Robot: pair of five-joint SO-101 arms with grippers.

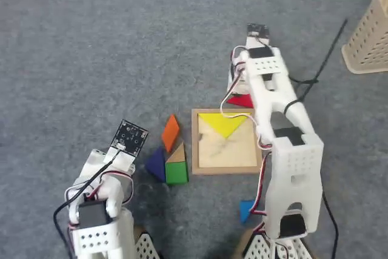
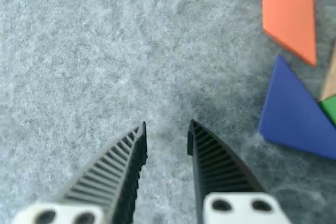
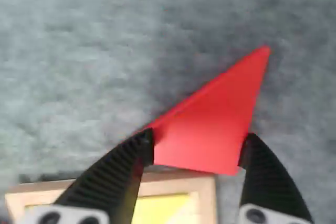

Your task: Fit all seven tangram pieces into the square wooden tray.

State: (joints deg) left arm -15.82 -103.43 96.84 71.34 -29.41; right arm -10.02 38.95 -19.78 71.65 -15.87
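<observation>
- Right hand [image 3: 197, 141] straddles the red triangle [image 3: 215, 108] just beyond the rim of the wooden tray [image 3: 178, 182].
- Left hand [image 2: 167, 126] hangs released over the carpeted bench [image 2: 105, 51], near the blue triangle [image 2: 294, 114].

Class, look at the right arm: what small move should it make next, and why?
Probably settle its open fingers around the red triangle and close on it. The right gripper has its fingers open on both sides of it, it lies just outside the tray's rim, and the tray holds the yellow triangle with bare wood beside it.
</observation>
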